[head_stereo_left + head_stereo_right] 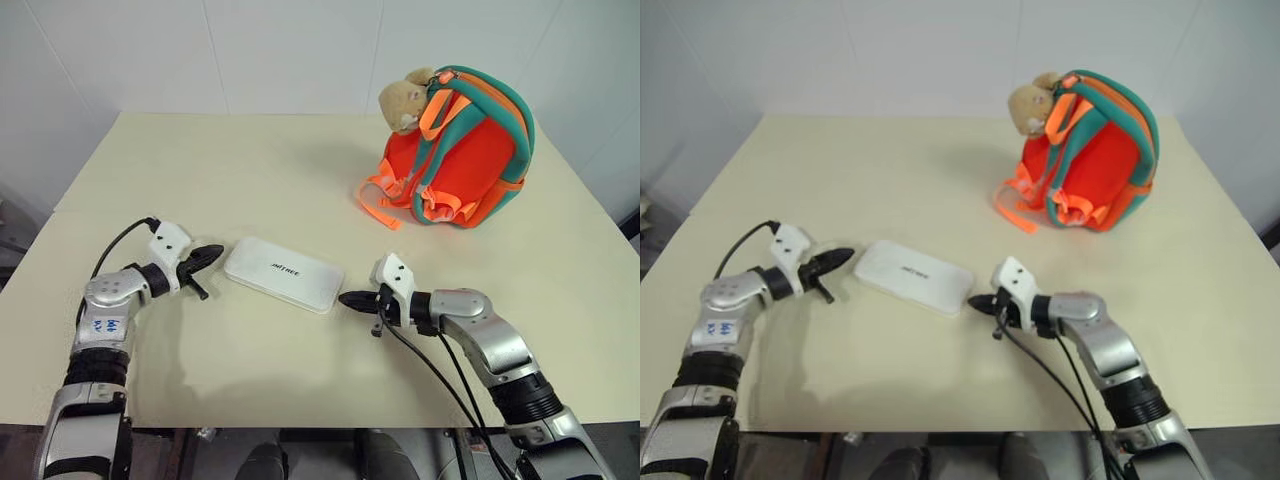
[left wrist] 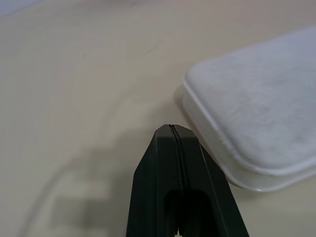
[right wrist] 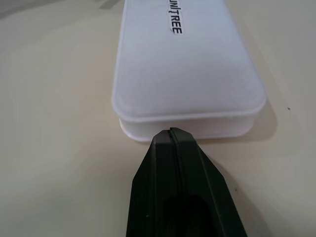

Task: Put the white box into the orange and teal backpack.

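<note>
The white box (image 1: 284, 273) lies flat on the cream table, dark lettering on its lid. My left gripper (image 1: 212, 252) is shut, its tip just off the box's left end (image 2: 256, 123) with a small gap. My right gripper (image 1: 346, 298) is shut too, its tip close to the box's right end (image 3: 190, 74); touching or not, I cannot tell. The orange and teal backpack (image 1: 463, 160) stands upright at the far right of the table, a tan plush toy (image 1: 404, 100) at its top, orange straps trailing in front.
The cream table (image 1: 250, 180) runs to a white wall at the back. Black cables hang from both wrists.
</note>
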Action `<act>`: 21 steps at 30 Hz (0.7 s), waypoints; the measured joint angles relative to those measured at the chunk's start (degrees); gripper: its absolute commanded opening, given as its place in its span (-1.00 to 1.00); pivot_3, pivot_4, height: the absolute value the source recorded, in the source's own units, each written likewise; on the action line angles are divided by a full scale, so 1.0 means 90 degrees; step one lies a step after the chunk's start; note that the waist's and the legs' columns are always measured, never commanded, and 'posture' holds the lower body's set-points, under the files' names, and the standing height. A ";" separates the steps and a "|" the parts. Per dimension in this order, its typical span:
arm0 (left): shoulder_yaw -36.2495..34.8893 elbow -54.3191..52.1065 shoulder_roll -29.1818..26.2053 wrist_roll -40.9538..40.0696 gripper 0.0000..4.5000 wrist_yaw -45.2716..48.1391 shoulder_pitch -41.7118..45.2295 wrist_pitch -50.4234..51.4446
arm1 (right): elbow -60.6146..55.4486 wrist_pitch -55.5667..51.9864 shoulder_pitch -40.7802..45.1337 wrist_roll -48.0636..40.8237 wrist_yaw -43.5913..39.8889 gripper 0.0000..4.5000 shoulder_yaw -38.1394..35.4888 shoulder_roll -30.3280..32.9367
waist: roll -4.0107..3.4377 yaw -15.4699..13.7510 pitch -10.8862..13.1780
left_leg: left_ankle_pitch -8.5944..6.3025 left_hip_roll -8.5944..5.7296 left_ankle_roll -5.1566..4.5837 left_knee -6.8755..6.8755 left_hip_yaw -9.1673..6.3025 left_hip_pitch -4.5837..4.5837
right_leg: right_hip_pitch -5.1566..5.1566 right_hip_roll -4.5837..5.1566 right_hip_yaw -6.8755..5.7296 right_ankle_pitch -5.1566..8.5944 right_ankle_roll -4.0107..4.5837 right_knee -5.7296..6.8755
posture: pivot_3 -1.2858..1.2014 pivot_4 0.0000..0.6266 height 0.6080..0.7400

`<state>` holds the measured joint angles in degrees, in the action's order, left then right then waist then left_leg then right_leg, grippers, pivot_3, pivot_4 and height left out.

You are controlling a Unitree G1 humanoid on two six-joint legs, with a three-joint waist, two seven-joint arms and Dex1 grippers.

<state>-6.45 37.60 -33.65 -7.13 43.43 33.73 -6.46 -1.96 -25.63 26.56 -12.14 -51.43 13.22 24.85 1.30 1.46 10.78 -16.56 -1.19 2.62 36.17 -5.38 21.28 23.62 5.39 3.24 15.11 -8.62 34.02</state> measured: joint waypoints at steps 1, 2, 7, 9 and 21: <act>0.0048 0.0127 0.0068 0.0059 -1.00 -0.0033 0.0043 -0.0036 | 0.0000 -0.0035 0.0014 0.0007 0.0025 -0.95 0.0002 -0.0009 | 0.0000 0.0000 0.0000 | 0.0000 0.0000 0.0000 0.0000 0.0000 0.0000 | 0.0000 0.0000 0.0000 0.0000 0.0000 -0.0001 | 0.03 -0.52 1.00; 0.0088 0.0190 0.0135 0.0078 -1.00 -0.0046 0.0053 -0.0056 | 0.0000 -0.0076 0.0021 0.0019 0.0057 -0.95 0.0002 -0.0028 | 0.0000 0.0000 0.0000 | 0.0000 0.0000 0.0000 -0.0001 0.0000 0.0001 | 0.0000 0.0000 -0.0001 0.0000 0.0000 -0.0001 | 0.03 -0.52 1.00; 0.0109 0.0202 0.0223 0.0075 -1.00 -0.0008 0.0064 -0.0074 | 0.0000 -0.0173 0.0021 0.0055 0.0117 -0.95 0.0018 -0.0076 | 0.0000 0.0016 0.0000 | 0.0000 0.0001 -0.0001 -0.0001 0.0002 0.0004 | 0.0006 -0.0001 0.0000 0.0000 0.0000 0.0000 | 0.03 -0.52 1.00; 0.0094 0.0197 0.0231 0.0065 -1.00 0.0010 0.0063 -0.0070 | -0.0001 -0.0207 0.0021 0.0064 0.0121 -0.95 0.0017 -0.0077 | 0.0000 0.0012 0.0000 | 0.0000 0.0001 -0.0001 0.0000 0.0002 0.0003 | 0.0005 -0.0001 -0.0001 0.0000 0.0000 0.0001 | 0.03 -0.52 1.00; -0.0050 -0.1265 0.0191 -0.0244 -1.00 0.0257 -0.0827 0.0637 | 0.0065 -0.0208 0.0036 0.0080 0.0008 -0.95 -0.0080 0.0164 | 0.0000 0.0007 0.0000 | -0.0001 0.0001 -0.0001 0.0000 0.0002 0.0003 | 0.0004 0.0002 0.0000 0.0000 0.0000 0.0001 | 0.03 -0.52 1.00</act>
<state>-6.90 26.21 -31.94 -9.33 45.75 26.29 -0.73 -1.38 -27.50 26.89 -11.42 -51.36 12.50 26.33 1.30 1.52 10.78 -16.57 -1.18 2.61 36.17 -5.36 21.31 23.66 5.41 3.24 15.12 -8.62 34.02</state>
